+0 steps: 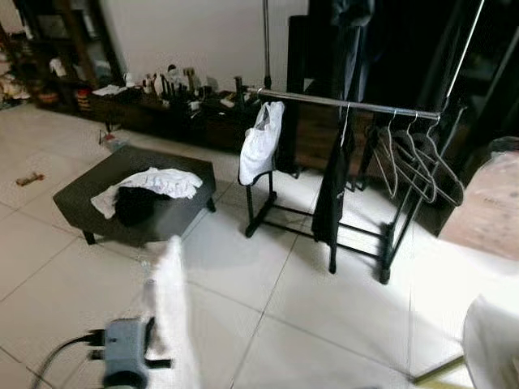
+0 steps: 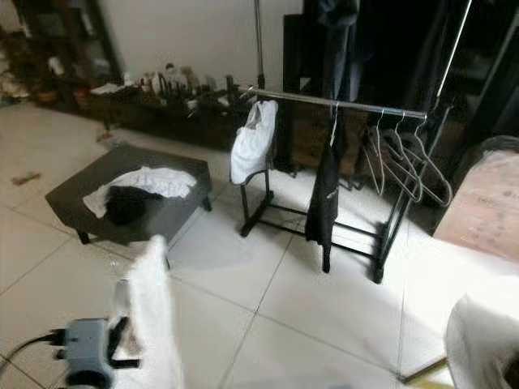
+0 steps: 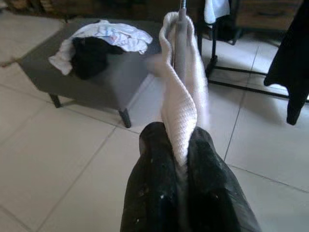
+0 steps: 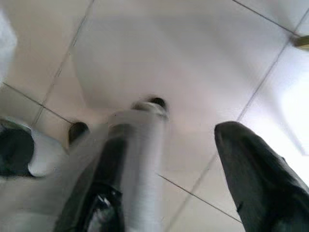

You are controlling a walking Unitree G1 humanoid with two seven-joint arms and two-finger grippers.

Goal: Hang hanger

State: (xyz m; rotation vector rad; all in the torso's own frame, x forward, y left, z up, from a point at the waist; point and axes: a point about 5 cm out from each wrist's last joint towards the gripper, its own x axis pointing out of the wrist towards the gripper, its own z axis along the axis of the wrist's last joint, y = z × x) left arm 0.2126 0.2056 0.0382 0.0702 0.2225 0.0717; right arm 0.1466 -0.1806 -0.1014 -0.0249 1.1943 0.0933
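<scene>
A pale tiled floor [image 1: 324, 324] spreads across the room, and at about one o'clock on it stands a black clothes rack [image 1: 357, 105] with a silver top rail. A white garment [image 1: 261, 144] hangs at the rail's left end, a black garment [image 1: 334, 186] near its middle, and a cluster of empty wire hangers [image 1: 418, 162] toward its right end. At about ten o'clock sits a low dark ottoman [image 1: 130, 198] with a heap of white and black clothes [image 1: 150, 190] on top, and behind it a low dark shelf unit [image 1: 162, 109] along the wall carries small clutter. Near six o'clock, close to the camera, the left gripper [image 3: 181, 159] has its two black fingers [image 3: 154, 193] pressed together on a white knitted garment [image 3: 181, 101] that is draped over a hanger [image 3: 180, 43]. The hanger shows as a straight grey stem running up through the folded cloth, with a thin metal neck at its top; the rest of its shape is covered. The garment looks soft, ribbed and cream-white, hanging in a long narrow fold, well apart from the rack. In the right wrist view the right gripper [image 4: 188, 169] has its fingers [image 4: 256, 179] spread wide above the floor, with a blurred pale cylinder crossing in front of one finger, and whether they grip anything cannot be told.
</scene>
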